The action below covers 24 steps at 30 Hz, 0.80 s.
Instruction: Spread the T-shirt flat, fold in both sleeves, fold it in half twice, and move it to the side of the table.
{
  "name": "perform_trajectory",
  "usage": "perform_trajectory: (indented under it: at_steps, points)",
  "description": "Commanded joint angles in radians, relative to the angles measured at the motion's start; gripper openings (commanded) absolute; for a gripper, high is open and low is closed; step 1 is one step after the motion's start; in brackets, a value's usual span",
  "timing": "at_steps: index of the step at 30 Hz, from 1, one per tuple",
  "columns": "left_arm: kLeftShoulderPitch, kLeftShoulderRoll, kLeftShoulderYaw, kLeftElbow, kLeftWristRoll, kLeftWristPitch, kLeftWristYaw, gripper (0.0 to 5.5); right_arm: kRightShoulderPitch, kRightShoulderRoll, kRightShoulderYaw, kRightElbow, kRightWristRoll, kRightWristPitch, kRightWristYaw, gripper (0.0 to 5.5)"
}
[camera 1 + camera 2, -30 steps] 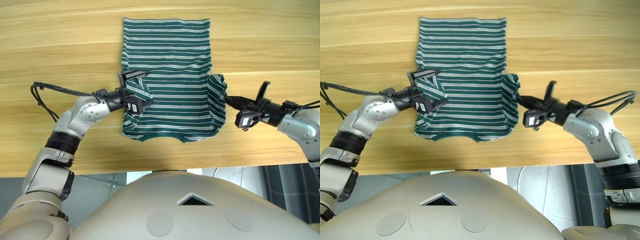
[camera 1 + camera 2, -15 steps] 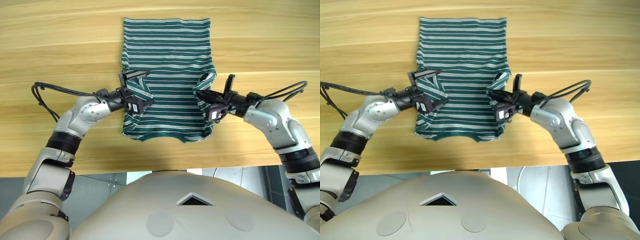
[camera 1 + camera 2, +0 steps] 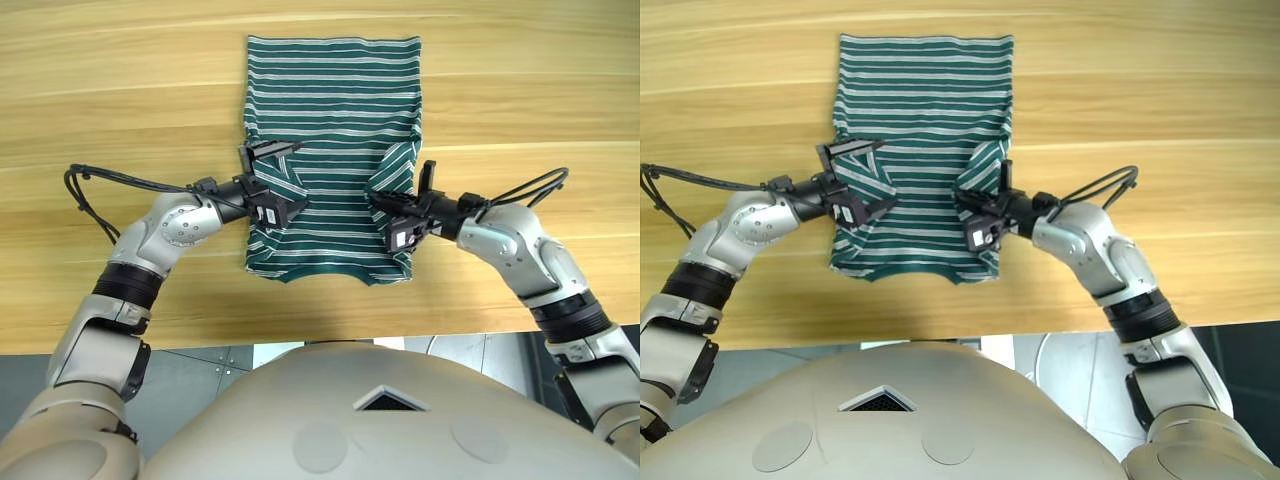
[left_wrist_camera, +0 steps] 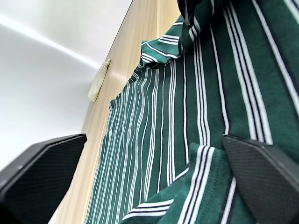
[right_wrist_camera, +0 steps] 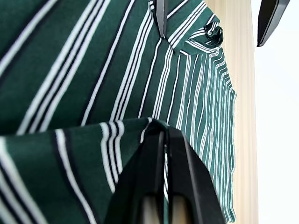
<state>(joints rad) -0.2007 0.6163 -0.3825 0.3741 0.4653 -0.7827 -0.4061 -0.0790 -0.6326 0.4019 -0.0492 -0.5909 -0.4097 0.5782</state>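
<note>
The green T-shirt [image 3: 335, 100] with white stripes lies on the wooden table [image 3: 120, 80], hem at the far end and collar toward me. Its left sleeve [image 3: 272, 178] is folded onto the body, and my left gripper [image 3: 280, 180] stands open over that fold, its fingers [image 4: 261, 168] wide apart either side of the cloth. My right gripper [image 3: 380, 202] is shut on the edge of the right sleeve [image 3: 400, 170], holding it a little above the shirt's body, inside the right side edge. The right wrist view has the two fingers [image 5: 161, 140] pressed together on striped cloth.
Bare wood stretches to both sides of the shirt and beyond its far hem. The table's near edge [image 3: 200, 345] runs just below the collar. Black cables [image 3: 85, 190] loop off the left wrist, and another cable [image 3: 530, 185] arcs over the right forearm.
My right gripper has carried the right sleeve leftward from beside the shirt to over its body. The left arm has stayed where it was.
</note>
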Motion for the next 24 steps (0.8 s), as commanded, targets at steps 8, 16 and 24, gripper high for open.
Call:
perform_trajectory:
  at_steps: [8, 16, 24]
  points:
    - [0.002, -0.003, -0.02, -0.001, 0.005, 0.008, -0.028, 5.4, -0.05, 0.04, 0.016, 0.051, 0.012, 0.038, 0.016, 0.67]
    - [0.042, 0.024, 0.014, -0.08, -0.176, 0.003, -0.106, 5.4, -0.053, 0.075, -0.013, 0.011, 0.15, 0.053, 0.042, 2.08]
    - [0.14, 0.173, 0.223, -0.253, -0.497, 0.017, -0.189, 5.4, 0.002, -0.069, -0.256, -0.112, 0.395, 0.055, 0.087, 3.51]
